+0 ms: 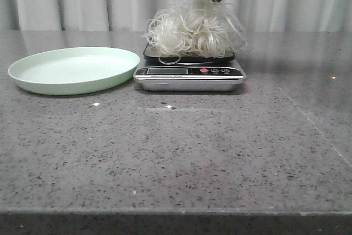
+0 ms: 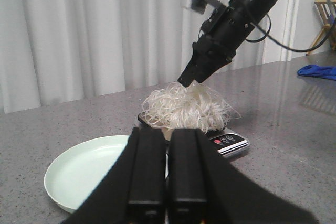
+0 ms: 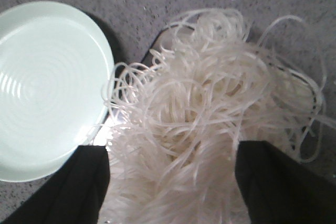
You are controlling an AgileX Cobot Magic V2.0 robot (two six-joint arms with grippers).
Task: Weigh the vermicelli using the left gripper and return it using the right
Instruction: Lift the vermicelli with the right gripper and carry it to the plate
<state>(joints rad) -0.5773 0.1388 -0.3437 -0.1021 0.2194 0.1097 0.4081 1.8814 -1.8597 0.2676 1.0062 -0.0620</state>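
Reaching down over the scale from above, my right gripper has its jaws spread wide, one finger on each side of the vermicelli, with the top of the clump rising into the gap between them. From my right wrist I see the strands filling that gap, but the jaws have not closed and I cannot tell whether the fingertips touch the strands. The vermicelli sits as a loose, fluffy heap on the black platform of the scale, its curls spilling over the platform's edges on all sides. The scale stands on the grey speckled table, its display and buttons facing the front camera, though the reading is too small for me to make out. Just beside the scale, on my left, lies the pale green plate; its rim comes very close to the scale's corner, and I cannot tell whether they touch. My left gripper hangs back from the scale, nearer to the plate's side, with its jaws nearly together, only a thin slit between the two black fingers, and nothing held in them. In the left wrist view, a blue cloth lies far off on the table, well apart from everything else.
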